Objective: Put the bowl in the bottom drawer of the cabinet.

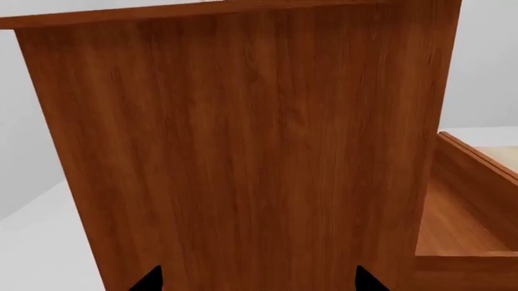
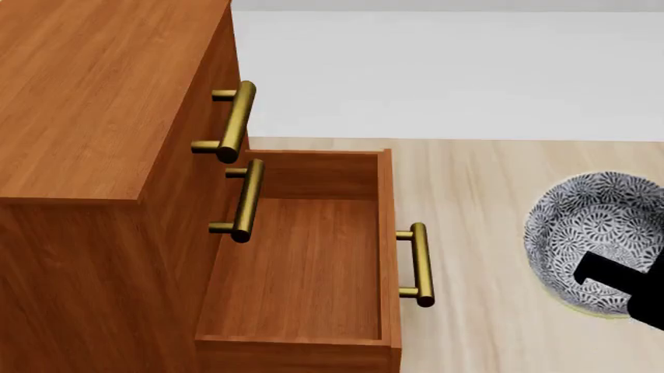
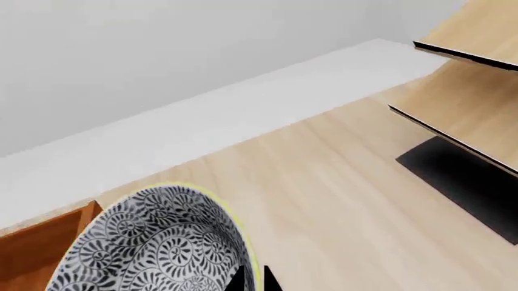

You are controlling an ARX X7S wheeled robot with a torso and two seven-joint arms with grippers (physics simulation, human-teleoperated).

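The tall reddish-brown wooden cabinet (image 2: 93,116) has its bottom wooden box drawer (image 2: 301,264) pulled open. The small round white bowl with dark blue flowers (image 2: 592,233) is held up near it above the pale wooden floor (image 2: 477,194). The black right claw (image 3: 251,280) pinches the bowl's rim. The left claw's (image 1: 255,282) tips stand wide apart, holding nothing.

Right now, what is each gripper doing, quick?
Left gripper: open, holding nothing, facing the cabinet side.
Right gripper: shut on the bowl rim.
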